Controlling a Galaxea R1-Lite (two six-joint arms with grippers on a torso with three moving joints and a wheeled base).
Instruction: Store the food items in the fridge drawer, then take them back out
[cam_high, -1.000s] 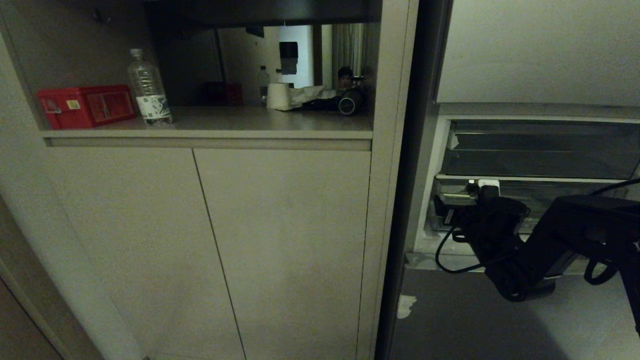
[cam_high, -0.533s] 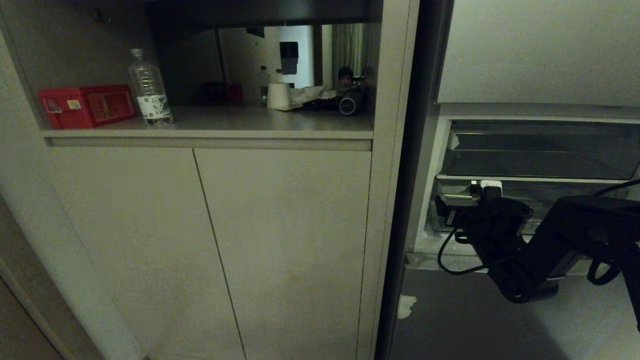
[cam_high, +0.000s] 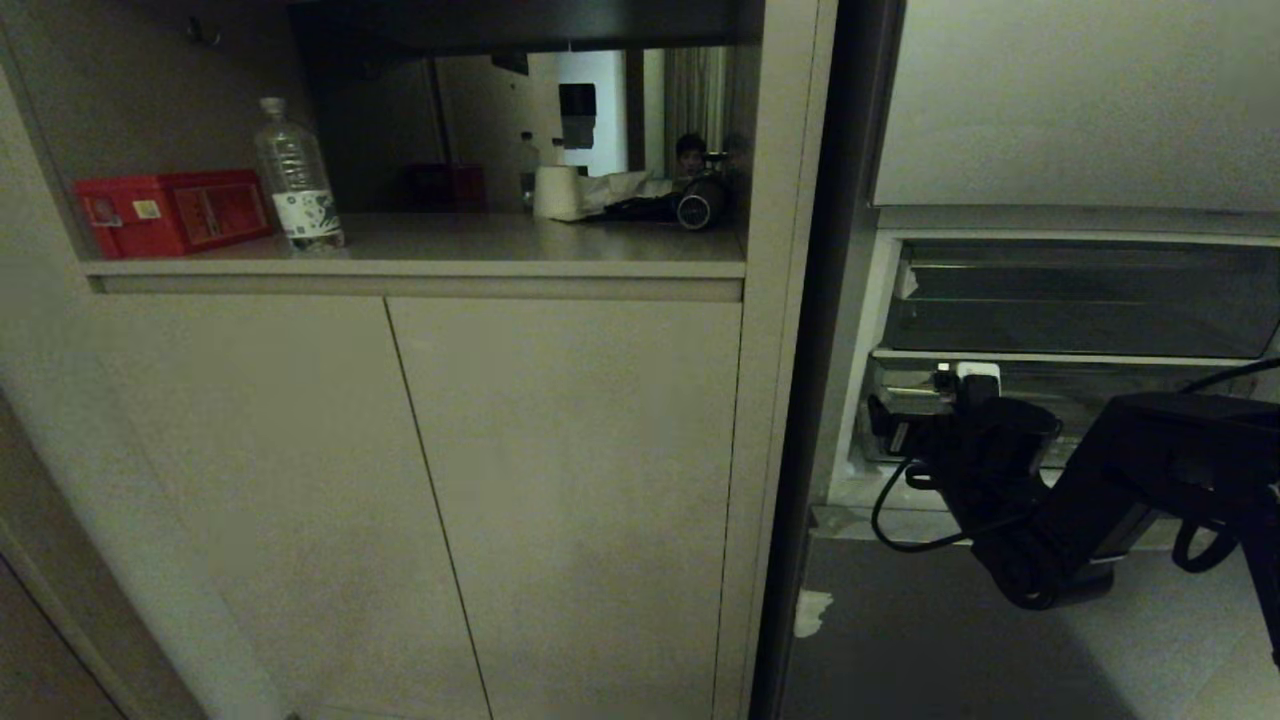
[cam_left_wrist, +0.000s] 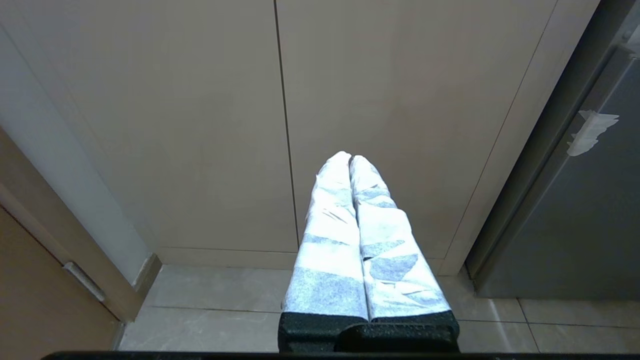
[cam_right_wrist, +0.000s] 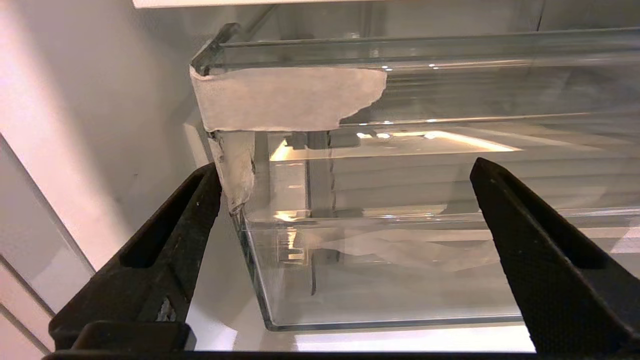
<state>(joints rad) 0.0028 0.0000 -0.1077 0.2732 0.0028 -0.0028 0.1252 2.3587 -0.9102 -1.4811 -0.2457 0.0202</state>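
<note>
The fridge drawer is a clear plastic bin with white tape wrapped round its front corner. In the head view the fridge drawer sits low in the open fridge at the right, under a darker, shallower tray. My right gripper is open just in front of the drawer's taped corner, one finger to either side and nothing between them. The same right gripper shows in the head view. My left gripper is shut and empty, pointing at the cabinet doors near the floor. The food items are out of view.
Closed cabinet doors fill the left and middle. The shelf above holds a red box, a water bottle and a white roll. A person shows far behind. The fridge's lower door is shut.
</note>
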